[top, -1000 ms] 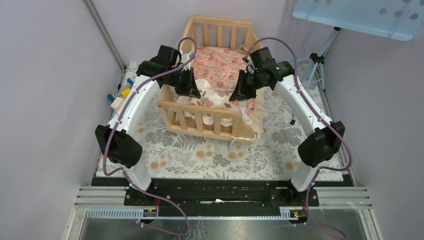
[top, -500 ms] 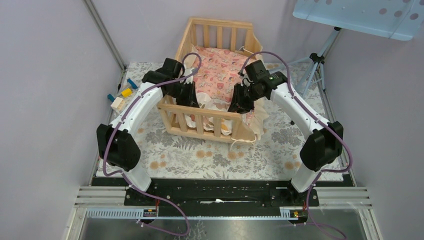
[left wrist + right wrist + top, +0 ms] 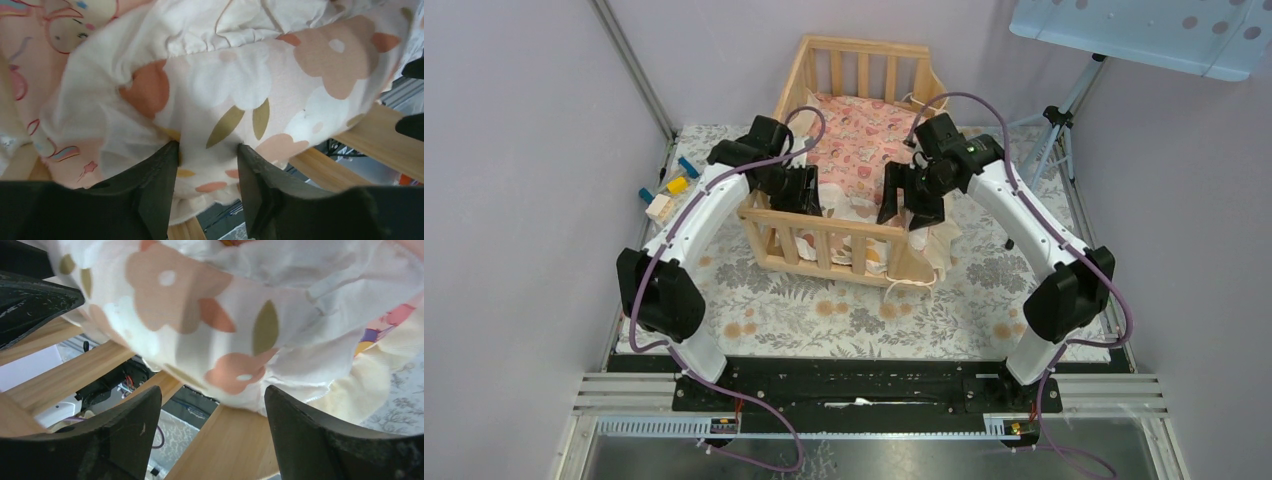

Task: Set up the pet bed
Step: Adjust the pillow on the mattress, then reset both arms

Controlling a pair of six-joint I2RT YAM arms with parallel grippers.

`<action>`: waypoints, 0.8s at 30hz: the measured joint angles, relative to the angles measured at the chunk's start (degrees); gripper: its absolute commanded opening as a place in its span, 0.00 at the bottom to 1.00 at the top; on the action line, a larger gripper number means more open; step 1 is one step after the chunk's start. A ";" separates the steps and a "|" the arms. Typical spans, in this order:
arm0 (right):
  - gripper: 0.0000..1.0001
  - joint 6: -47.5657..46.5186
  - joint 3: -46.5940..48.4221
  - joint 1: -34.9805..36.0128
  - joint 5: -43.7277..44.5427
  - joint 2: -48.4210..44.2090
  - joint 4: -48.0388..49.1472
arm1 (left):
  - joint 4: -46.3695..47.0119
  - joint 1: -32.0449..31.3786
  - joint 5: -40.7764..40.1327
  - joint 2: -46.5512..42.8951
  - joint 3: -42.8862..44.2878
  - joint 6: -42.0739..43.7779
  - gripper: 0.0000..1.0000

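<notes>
The pet bed (image 3: 864, 46), a light wooden slatted frame, stands mid-table with a pink patterned cushion (image 3: 861, 135) inside. A small cream pillow (image 3: 856, 207) with orange leaf prints lies at the bed's near end, between both grippers. My left gripper (image 3: 808, 196) is open; the left wrist view shows its jaws (image 3: 207, 147) apart with the pillow's (image 3: 240, 85) loose edge between them, above a wooden rail (image 3: 380, 142). My right gripper (image 3: 911, 207) is wide open. In the right wrist view its tips (image 3: 212, 390) stand just short of the pillow (image 3: 200, 315), over a rail (image 3: 235, 440).
The bed stands on a floral mat (image 3: 824, 312). Small coloured blocks (image 3: 669, 190) lie at the mat's left edge. A tripod (image 3: 1049, 130) and a pale blue board (image 3: 1144, 30) stand at the back right. Lilac walls close in on both sides.
Both grippers came down to the bed's near end with the pillow, then opened from shut. The right one has let the pillow go; the left one's jaws have parted around its edge.
</notes>
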 measured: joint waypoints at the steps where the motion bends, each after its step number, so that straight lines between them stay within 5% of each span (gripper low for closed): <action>1: 0.86 -0.24 1.46 0.07 0.68 0.00 -0.92 | -0.61 0.00 -0.70 0.00 1.14 -0.07 0.52; 7: 0.87 -1.70 10.71 0.33 6.34 -0.02 -4.50 | -1.42 0.00 -4.70 -0.90 9.35 -0.76 0.61; 15: 0.88 -2.62 11.56 0.35 18.23 -0.33 -5.49 | 1.42 0.02 -10.60 -5.66 10.97 -0.92 0.72; 24: 0.92 -6.01 -7.76 0.35 22.47 -15.85 7.65 | 11.02 0.02 -16.74 -15.52 3.30 -0.85 0.83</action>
